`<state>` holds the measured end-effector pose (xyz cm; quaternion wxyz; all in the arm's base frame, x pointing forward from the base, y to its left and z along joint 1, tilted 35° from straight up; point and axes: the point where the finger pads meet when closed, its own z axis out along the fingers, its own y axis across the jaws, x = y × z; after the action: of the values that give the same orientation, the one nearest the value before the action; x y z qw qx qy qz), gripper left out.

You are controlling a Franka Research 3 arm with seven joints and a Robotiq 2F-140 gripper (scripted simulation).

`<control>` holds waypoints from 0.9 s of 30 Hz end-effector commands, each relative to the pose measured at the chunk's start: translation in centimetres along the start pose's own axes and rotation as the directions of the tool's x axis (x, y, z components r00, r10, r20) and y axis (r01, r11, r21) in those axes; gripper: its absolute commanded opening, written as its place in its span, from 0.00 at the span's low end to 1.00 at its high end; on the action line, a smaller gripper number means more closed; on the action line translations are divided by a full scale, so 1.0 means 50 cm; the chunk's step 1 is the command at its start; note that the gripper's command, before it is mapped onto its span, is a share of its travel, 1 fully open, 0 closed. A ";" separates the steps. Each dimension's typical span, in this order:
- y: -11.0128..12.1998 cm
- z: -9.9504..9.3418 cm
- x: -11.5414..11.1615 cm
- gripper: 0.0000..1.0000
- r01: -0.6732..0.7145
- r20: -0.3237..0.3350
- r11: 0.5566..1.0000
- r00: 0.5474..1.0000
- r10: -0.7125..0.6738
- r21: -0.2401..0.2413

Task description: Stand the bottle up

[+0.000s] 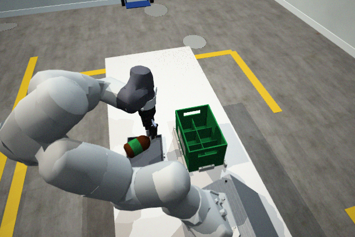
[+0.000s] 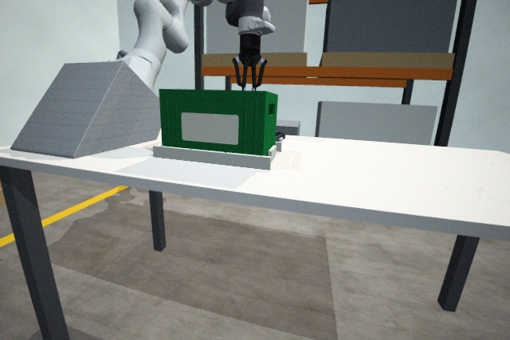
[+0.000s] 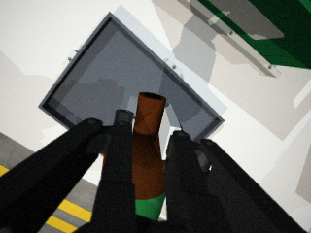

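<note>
Floor (image 1: pixel 86 36) (image 2: pixel 247 279) is grey-brown, mottled, with yellow stripes; behind the work area, a rack (image 2: pixel 460 52) has dark uprights and orange beams; table (image 1: pixel 172 70) (image 2: pixel 370 180) (image 3: pixel 44 29) is a long slab, smooth white top on dark square legs; my arm (image 1: pixel 91 171) (image 2: pixel 150 27) is pale, rounded links, dark near the wrist; mount (image 1: pixel 234 194) (image 2: pixel 74 101) is a grey wedge, streaked like brushed metal.

Crate (image 1: pixel 206 158) (image 2: pixel 209 99) (image 3: pixel 292 44) is a green box, open top, divided inside, slots in the end walls, pale rectangle on the side; sits level on the table between low pale rails (image 2: pixel 209 158) (image 3: pixel 233 36); tray (image 1: pixel 150 155) (image 3: pixel 104 73) is flat on the table beside it, shallow rectangle, matte grey, thin raised rim.

My gripper (image 1: pixel 153 136) (image 2: pixel 249 88) (image 3: pixel 148 112) is black, slim-fingered; clamped on the bottle's neck; bottle (image 1: pixel 137 146) (image 3: pixel 148 170) is brown, cylindrical with rounded shoulder, narrow neck, round mouth, smooth green band; it's raised over the tray and tilted, not upright; its base reaches past the tray edge in the top view.
</note>
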<state>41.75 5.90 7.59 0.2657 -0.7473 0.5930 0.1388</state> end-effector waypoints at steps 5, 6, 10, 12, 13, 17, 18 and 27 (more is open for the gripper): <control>0.004 -0.020 -0.004 0.00 -0.016 0.008 1.000 1.000 0.016 -0.006; 0.004 -0.023 -0.004 0.00 -0.016 0.008 1.000 1.000 0.016 -0.006; 0.004 -0.035 -0.004 0.00 -0.016 0.008 1.000 1.000 0.016 -0.007; 0.004 -0.041 -0.004 0.00 -0.016 0.008 1.000 1.000 0.016 -0.006; 0.004 -0.044 -0.004 0.00 -0.016 0.008 1.000 1.000 0.016 -0.007; 0.004 -0.055 -0.004 0.00 -0.016 0.008 1.000 1.000 0.016 -0.007; 0.004 -0.057 -0.004 0.00 -0.016 0.008 1.000 1.000 0.016 -0.007; 0.004 -0.073 -0.004 0.00 -0.016 0.008 1.000 1.000 0.016 -0.006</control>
<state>41.20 4.18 10.21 0.2648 -0.7457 0.5944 0.1429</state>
